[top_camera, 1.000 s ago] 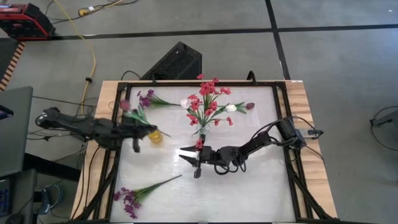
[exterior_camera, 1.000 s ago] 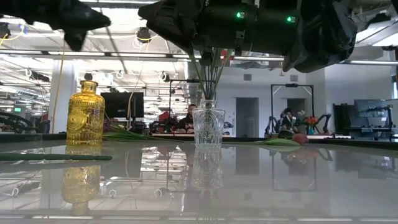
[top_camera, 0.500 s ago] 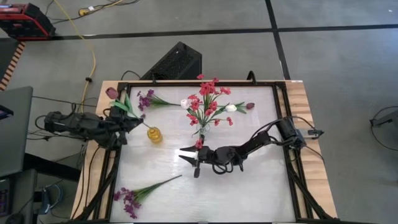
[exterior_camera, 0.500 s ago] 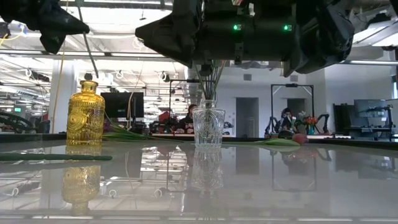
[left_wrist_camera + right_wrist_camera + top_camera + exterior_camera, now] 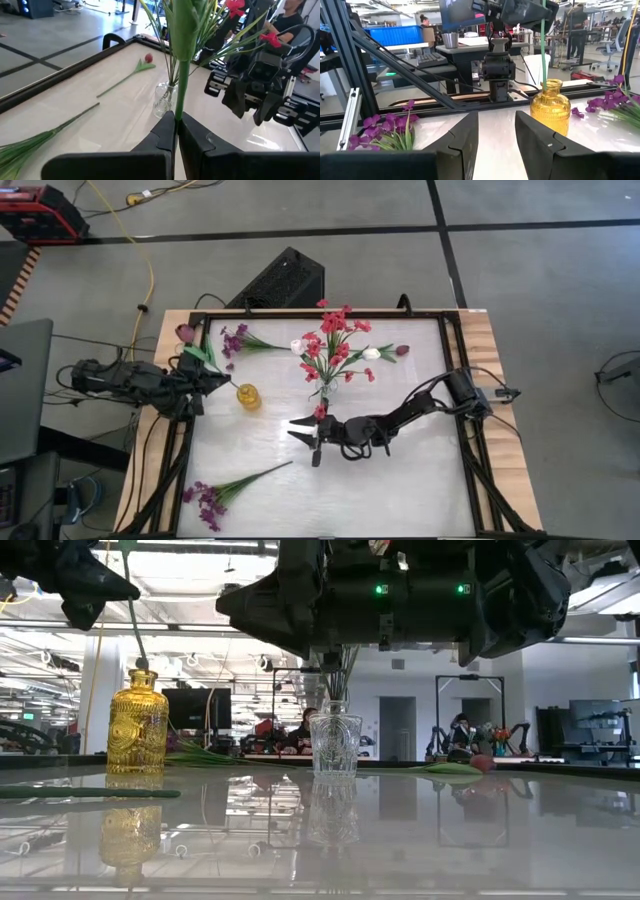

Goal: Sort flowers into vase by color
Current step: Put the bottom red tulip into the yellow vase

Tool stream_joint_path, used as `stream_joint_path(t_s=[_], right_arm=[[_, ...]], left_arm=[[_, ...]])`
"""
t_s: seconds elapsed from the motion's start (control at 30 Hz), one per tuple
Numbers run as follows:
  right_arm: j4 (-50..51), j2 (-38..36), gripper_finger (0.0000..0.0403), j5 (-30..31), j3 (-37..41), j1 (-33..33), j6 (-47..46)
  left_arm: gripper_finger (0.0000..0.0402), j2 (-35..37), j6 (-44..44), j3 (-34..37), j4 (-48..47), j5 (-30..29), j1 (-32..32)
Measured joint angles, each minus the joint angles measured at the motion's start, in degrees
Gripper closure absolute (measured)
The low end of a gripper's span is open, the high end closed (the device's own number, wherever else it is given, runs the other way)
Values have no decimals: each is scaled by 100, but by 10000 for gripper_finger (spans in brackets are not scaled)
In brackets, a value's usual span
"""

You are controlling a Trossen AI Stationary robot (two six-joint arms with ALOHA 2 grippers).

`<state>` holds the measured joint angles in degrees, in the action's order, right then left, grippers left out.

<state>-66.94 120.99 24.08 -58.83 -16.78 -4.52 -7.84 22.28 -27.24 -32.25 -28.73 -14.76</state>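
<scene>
My left gripper (image 5: 207, 377) stands near the table's left edge, just left of the yellow glass vase (image 5: 248, 396), shut on a flower with a dark maroon bud (image 5: 185, 332) and green leaves. The flower's thin stem (image 5: 134, 632) slants down to the yellow vase's mouth (image 5: 544, 83). My right gripper (image 5: 305, 436) hovers open at mid-table, just on the near side of the clear vase (image 5: 335, 738), which holds the red-pink sprigs (image 5: 333, 340). Purple sprigs (image 5: 238, 339) (image 5: 213, 496) and a maroon bud (image 5: 372, 353) lie flat on the table. My left gripper (image 5: 176, 117) pinches the flower's green stem (image 5: 180, 90) between its two fingers, below the leaves. The fingers come about level from the table's left side and lie across the stem. The flower stands nearly upright, its bud above the fingers and its lower end at the yellow vase's mouth.
The table is ringed by a black frame (image 5: 190, 330). One purple sprig lies near the far-left corner, another near the near-left corner. A maroon bud (image 5: 402, 350) lies beside the clear vase. People sit in the room beyond (image 5: 303, 728).
My left gripper has drawn back toward the table's left edge and tipped the flower more upright, staying shut on the stem. The bud has swung toward the far-left corner, and the stem's lower end has come down to the yellow vase's mouth.
</scene>
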Motion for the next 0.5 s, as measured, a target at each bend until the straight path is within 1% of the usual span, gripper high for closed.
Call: stream_joint_path(t_s=[0.2, 0.5], right_arm=[[7, 0, 249, 0, 0, -2, -17], [26, 0, 249, -2, 0, -15, -168]], left_arm=[[401, 0, 4, 0, -2, 134, 0], [401, 0, 0, 0, -41, 140, -2]])
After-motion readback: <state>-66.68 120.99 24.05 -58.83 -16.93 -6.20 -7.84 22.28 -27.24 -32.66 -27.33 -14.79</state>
